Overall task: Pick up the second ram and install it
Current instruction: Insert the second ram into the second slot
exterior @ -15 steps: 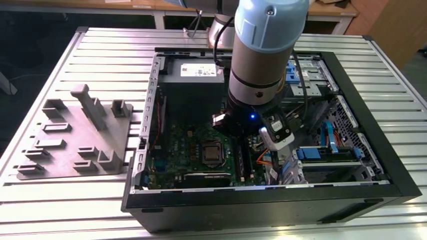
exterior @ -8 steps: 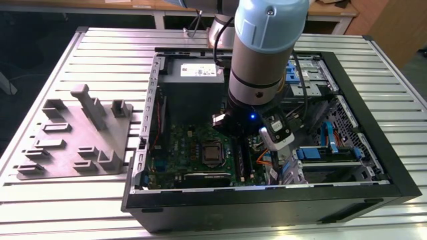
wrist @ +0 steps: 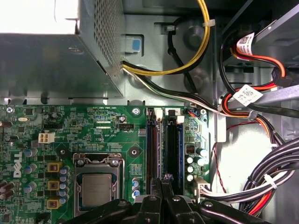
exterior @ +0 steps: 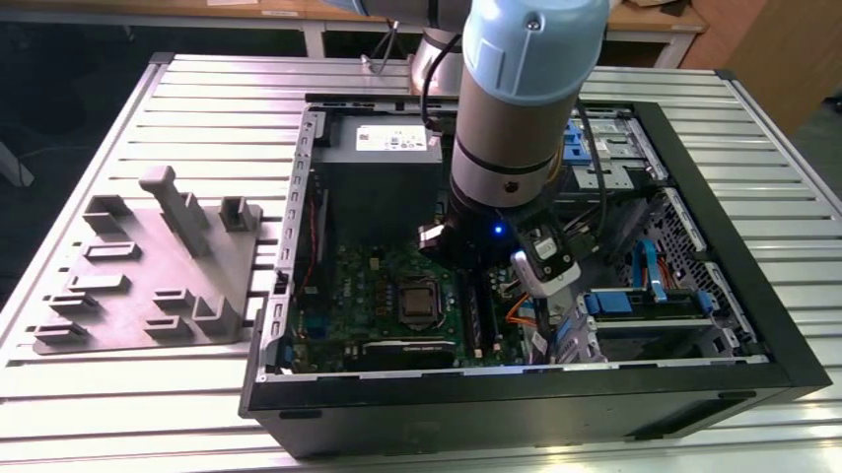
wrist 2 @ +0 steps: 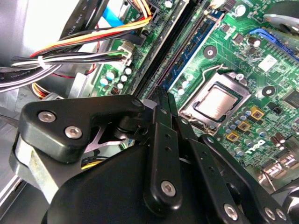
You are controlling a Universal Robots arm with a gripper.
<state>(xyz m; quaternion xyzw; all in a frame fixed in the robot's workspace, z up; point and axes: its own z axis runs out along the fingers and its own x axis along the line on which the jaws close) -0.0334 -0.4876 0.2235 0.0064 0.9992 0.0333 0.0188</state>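
Your arm [exterior: 520, 108] reaches down into the open computer case [exterior: 736, 296], which lies on its side on the slatted table [exterior: 211, 108]. The grey holder tray [exterior: 132, 286] sits on the table just beside the case, on the exterior view's left.

Claw [wrist: 164, 178]: in both wrist views it hangs low over the green motherboard [wrist: 84, 121], directly above the memory slots [wrist: 153, 144]. Its fingers [wrist 2: 161, 121] are clenched, with a thin slit between the tips. You cannot tell from these views whether anything thin is pinched in that slit.

The slots run as two long dark channels with blue edges, side by side and in line with the claw's tips. White latches show at their far ends. The processor socket [wrist: 96, 189] lies just beside the slots, with the metal power supply box [wrist: 51, 65] beyond the board's edge. A yellow cable [wrist: 187, 65] loops behind the slots, and bundled black, red and orange wires [wrist: 261, 182] lie on the slots' other side.

The second ram: not clearly separable. Dark strips fill the slot channels under the claw, and whether one of them is the ram cannot be made out.
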